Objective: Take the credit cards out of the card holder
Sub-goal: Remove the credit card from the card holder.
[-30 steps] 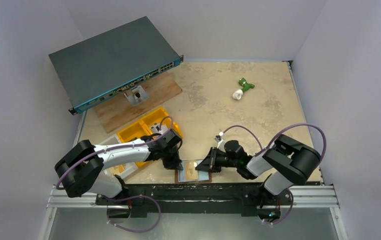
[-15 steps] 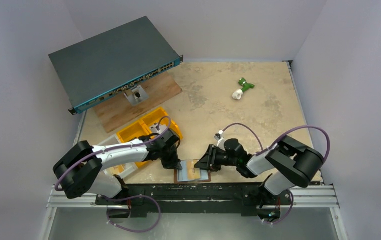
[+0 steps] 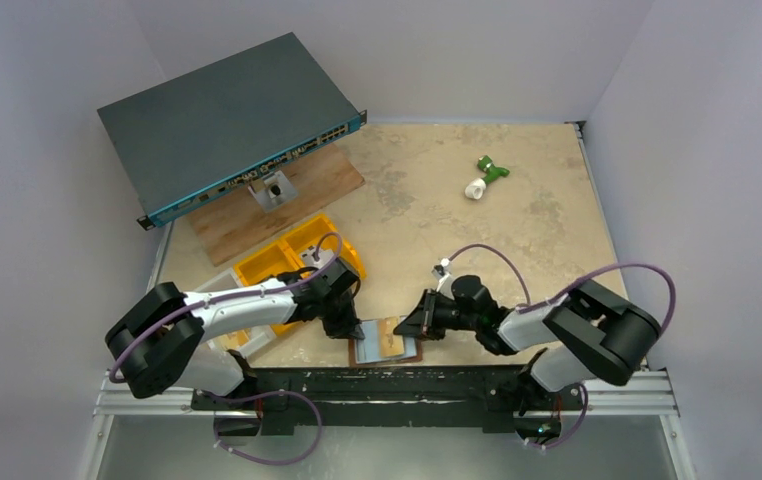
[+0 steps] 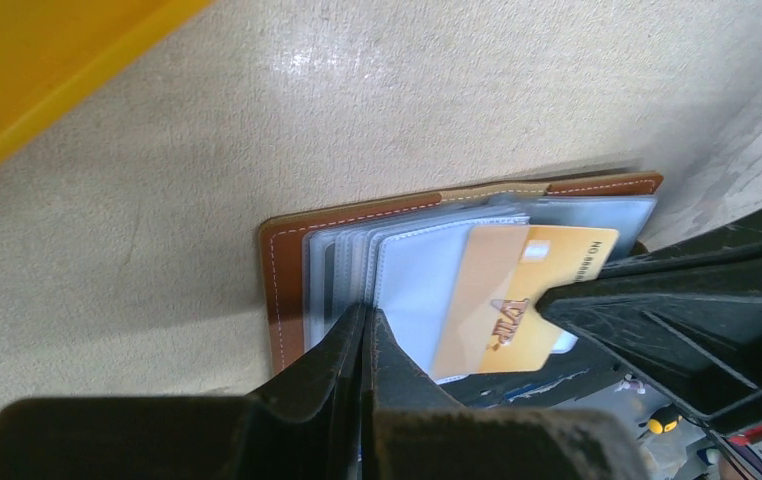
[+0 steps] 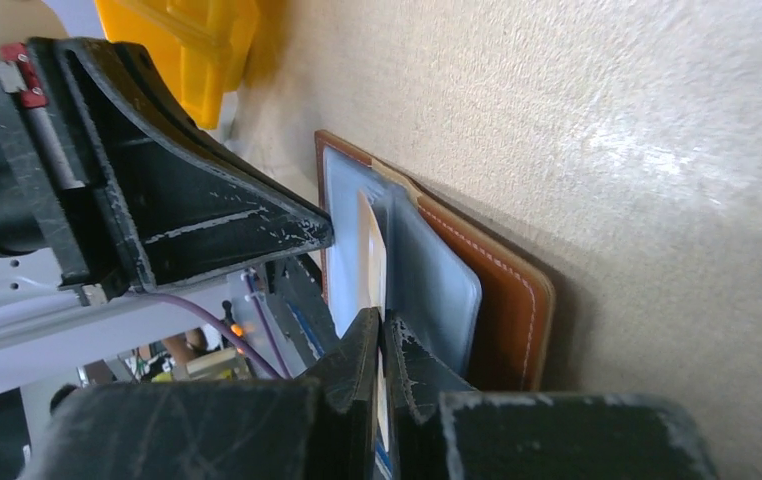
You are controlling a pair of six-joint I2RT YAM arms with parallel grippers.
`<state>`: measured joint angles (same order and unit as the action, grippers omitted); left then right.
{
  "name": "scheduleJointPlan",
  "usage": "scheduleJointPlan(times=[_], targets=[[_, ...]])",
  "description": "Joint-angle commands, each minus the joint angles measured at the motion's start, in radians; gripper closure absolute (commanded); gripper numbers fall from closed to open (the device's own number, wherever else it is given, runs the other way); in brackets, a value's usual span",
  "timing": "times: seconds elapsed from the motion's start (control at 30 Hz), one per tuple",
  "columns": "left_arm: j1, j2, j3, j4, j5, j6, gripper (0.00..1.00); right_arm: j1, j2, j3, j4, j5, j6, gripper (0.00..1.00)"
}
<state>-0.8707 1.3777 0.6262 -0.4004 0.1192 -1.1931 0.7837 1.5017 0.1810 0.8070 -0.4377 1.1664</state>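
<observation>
At the far left a flat, dark grey metal switch box (image 3: 222, 120) rests tilted, partly on a bare wooden board (image 3: 302, 195). In front of the board sits a glossy yellow plastic bin (image 3: 277, 262) with dividers, close behind the left arm's wrist.

The left gripper (image 4: 365, 318) reaches past the bin to the near edge of the table (image 3: 437, 200). Its black fingers are pressed together with nothing visible between them, and their tips rest on the clear plastic sleeves (image 4: 417, 290) of the wallet (image 4: 279, 280). The wallet lies open and flat at the near edge, between the two grippers. It is smooth brown leather with pale stitching along the border, and the stack of sleeves inside looks grey-blue and shiny.

From the top sleeve a thin, stiff, orange-gold card (image 4: 502, 290) with printed lettering sticks out part of the way toward the right side, slightly askew.

The right gripper (image 5: 381, 325) comes in low from the right. Its scuffed black fingers are closed tight on the card's outer edge, which shows as a pale strip between them. The two grippers stand close over the wallet, and each blocks part of the other's wrist view.

Further right and well back, a small green and white plastic piece (image 3: 484, 178) lies alone on the table's mottled, matte beige surface, well apart from the wallet.
</observation>
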Motion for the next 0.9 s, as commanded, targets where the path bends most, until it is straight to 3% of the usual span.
scheduleJointPlan(times=[0.0, 0.2, 0.57, 0.63, 0.73, 0.87], targets=[[0.009, 0.015, -0.056, -0.106, -0.106, 0.038, 1.0, -0.034, -0.135, 0.001, -0.234, 0.085, -0.085, 1.0], [0.009, 0.011, -0.057, -0.097, -0.102, 0.048, 1.0, -0.037, -0.322, 0.043, -0.456, 0.155, -0.128, 1.0], [0.008, -0.086, 0.028, -0.128, -0.092, 0.116, 0.99, -0.037, -0.429, 0.139, -0.601, 0.149, -0.155, 1.0], [0.009, -0.136, 0.064, -0.163, -0.103, 0.134, 0.87, -0.037, -0.443, 0.172, -0.638, 0.152, -0.163, 1.0], [0.009, -0.217, 0.116, -0.215, -0.114, 0.17, 0.56, -0.037, -0.466, 0.208, -0.671, 0.147, -0.167, 1.0], [0.01, -0.303, 0.169, -0.269, -0.112, 0.229, 0.24, -0.038, -0.475, 0.241, -0.678, 0.131, -0.157, 1.0]])
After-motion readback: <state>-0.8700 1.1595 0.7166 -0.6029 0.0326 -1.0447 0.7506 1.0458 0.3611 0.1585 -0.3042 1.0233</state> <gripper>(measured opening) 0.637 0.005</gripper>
